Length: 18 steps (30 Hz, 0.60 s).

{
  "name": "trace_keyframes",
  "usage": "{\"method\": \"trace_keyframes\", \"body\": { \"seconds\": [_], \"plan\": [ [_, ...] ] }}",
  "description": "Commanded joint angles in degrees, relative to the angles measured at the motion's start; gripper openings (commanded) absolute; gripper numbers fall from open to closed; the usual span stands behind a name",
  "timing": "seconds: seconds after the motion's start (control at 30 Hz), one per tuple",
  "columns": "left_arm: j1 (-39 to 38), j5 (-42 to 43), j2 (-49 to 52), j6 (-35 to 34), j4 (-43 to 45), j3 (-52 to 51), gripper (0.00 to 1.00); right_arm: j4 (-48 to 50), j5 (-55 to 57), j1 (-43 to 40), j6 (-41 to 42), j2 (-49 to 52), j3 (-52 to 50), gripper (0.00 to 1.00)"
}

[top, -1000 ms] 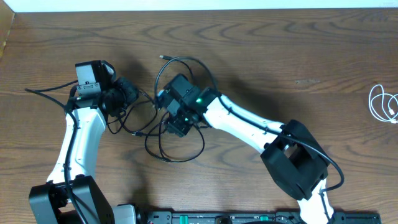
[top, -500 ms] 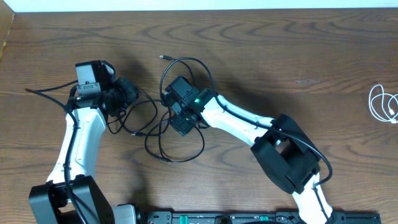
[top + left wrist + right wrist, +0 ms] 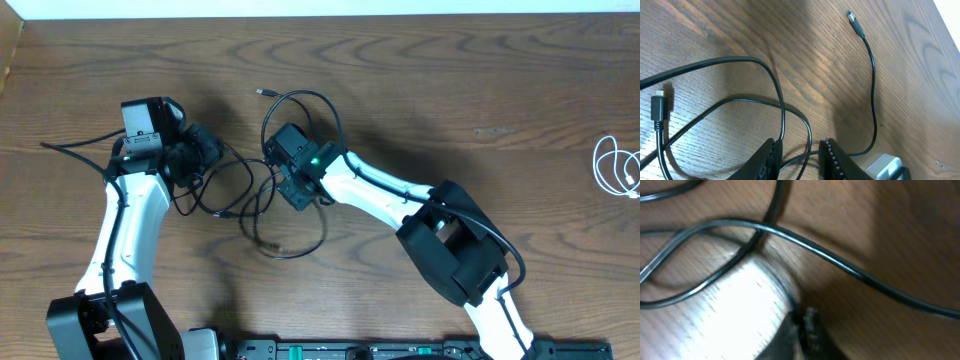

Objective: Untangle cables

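The black cable (image 3: 325, 104) lies in tangled loops at the table's middle left, one plug end (image 3: 262, 92) pointing left. My left gripper (image 3: 212, 155) sits at the tangle's left edge. In the left wrist view it (image 3: 799, 145) stands open with two strands of the black cable (image 3: 874, 75) running between its fingers (image 3: 832, 157). My right gripper (image 3: 290, 190) is down in the middle of the loops. The blurred right wrist view shows it (image 3: 802, 317) shut, with a strand of the black cable (image 3: 840, 262) leading into the jaws. The white cable (image 3: 597, 165) lies coiled far right.
Each arm's own thicker black wire trails beside it, the left one (image 3: 75, 148) across the table at far left. A second plug end (image 3: 657, 107) lies on the near side of the left fingers. The table's far edge (image 3: 320, 14) runs along the top.
My right gripper has closed and shifted slightly up and right. The black cable's lower loop has drawn in and become smaller. The left arm has stayed still.
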Motion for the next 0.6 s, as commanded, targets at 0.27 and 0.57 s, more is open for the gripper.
{"method": "trace_keyframes", "body": {
  "seconds": [0.27, 0.57],
  "plan": [
    [0.09, 0.26, 0.22, -0.09, 0.04, 0.55, 0.3, -8.15, 7.72, -3.37, 1.97, 2.62, 2.36, 0.01],
    [0.09, 0.26, 0.22, -0.09, 0.04, 0.55, 0.3, -21.07, 32.15, -5.01, 1.9, 2.62, 3.15, 0.01]
  ]
}}
